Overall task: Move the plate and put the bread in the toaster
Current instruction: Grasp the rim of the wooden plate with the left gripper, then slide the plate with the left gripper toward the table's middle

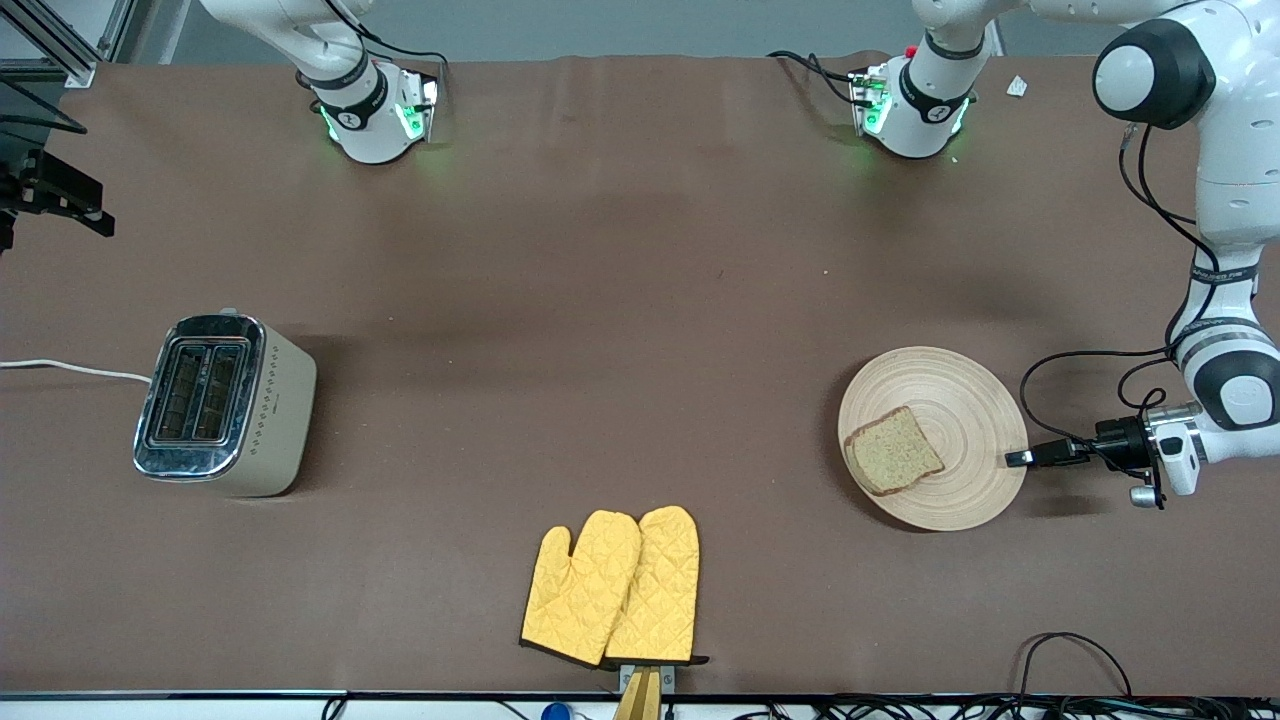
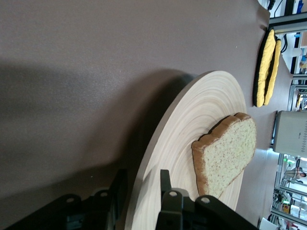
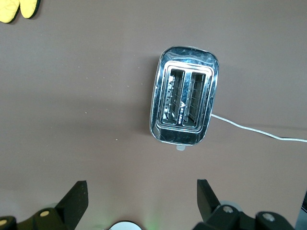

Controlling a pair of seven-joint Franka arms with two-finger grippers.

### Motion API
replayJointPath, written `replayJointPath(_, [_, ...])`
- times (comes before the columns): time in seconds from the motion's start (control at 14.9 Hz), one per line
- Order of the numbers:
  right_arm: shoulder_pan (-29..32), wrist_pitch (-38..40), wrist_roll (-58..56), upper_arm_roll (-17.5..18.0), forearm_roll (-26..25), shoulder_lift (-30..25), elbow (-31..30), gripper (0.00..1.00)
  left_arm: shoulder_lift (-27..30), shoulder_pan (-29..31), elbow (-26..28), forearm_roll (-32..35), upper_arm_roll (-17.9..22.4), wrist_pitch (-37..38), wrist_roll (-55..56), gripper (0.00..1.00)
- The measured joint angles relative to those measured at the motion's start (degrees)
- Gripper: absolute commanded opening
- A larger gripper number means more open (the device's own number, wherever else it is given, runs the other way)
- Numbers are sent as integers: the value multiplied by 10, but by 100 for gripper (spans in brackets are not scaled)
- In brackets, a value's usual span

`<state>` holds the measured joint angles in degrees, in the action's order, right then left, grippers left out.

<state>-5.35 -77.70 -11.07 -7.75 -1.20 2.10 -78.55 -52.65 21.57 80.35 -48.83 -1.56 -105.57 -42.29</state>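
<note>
While the left gripper (image 1: pixel 1018 458) straddled the rim of the plate (image 1: pixel 960 400), fingers (image 2: pixel 113 197) either side but not visibly clamped, the bread (image 1: pixel 893 450) lay on that plate, the toaster (image 1: pixel 225 404) stood well apart from it, and the right gripper (image 3: pixel 142 197) hung wide open over the toaster

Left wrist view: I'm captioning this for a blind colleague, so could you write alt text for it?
The left gripper has its black fingers on either side of the rim of a pale wooden plate, which carries one slice of brown bread. Yellow oven mitts and the beige toaster lie farther off on the brown table.
</note>
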Motion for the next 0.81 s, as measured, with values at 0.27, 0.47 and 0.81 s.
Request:
replayJointPath(0.27, [0,0,0,0,0,0,0,100,0,0,0,3,0,0,-27,17])
replayJointPath(0.47, [0,1,0,0,0,0,0,100,-1,0,-1,3,-1,3,-49,6])
replayJointPath(0.81, [0,1,0,0,0,0,0,100,2,-7,-13,13,-28,32,-55,1])
